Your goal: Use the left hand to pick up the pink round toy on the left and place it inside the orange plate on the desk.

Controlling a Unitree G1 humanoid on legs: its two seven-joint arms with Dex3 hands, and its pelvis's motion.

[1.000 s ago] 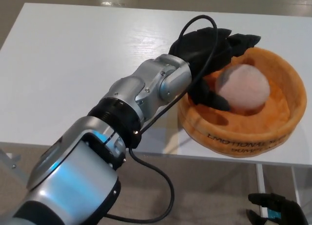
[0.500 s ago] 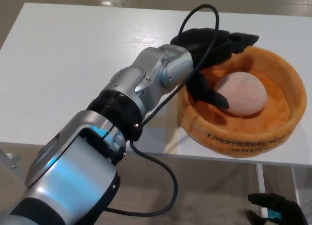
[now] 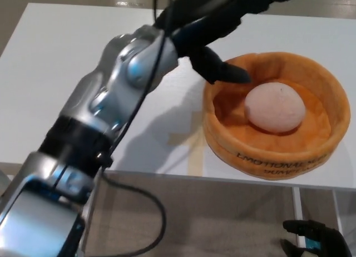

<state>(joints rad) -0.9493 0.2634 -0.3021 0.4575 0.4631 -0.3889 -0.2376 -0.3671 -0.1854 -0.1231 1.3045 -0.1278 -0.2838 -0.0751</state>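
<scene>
Pink and round, the toy (image 3: 275, 107) is sitting inside the orange plate (image 3: 311, 73) on the white desk (image 3: 61, 62). The left hand (image 3: 217, 23) is hovering above the plate's left rim — fingers spread, holding nothing. The right hand (image 3: 311, 240) is showing at the lower edge — its fingers unclear.

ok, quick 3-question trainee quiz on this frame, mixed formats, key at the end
1. True or false: the pink ball lies inside the orange plate.
2. Multiple choice: the left hand is
A) closed around the ball
B) raised above the plate's left rim, holding nothing
C) flat on the table
3. Fill in: the right hand shows at the bottom ____ corner of the picture, lower than the table edge.

Key: 1 true. 2 B, the hand is clear of the ball, one finger pointing towards the plate. 3 right.
</scene>
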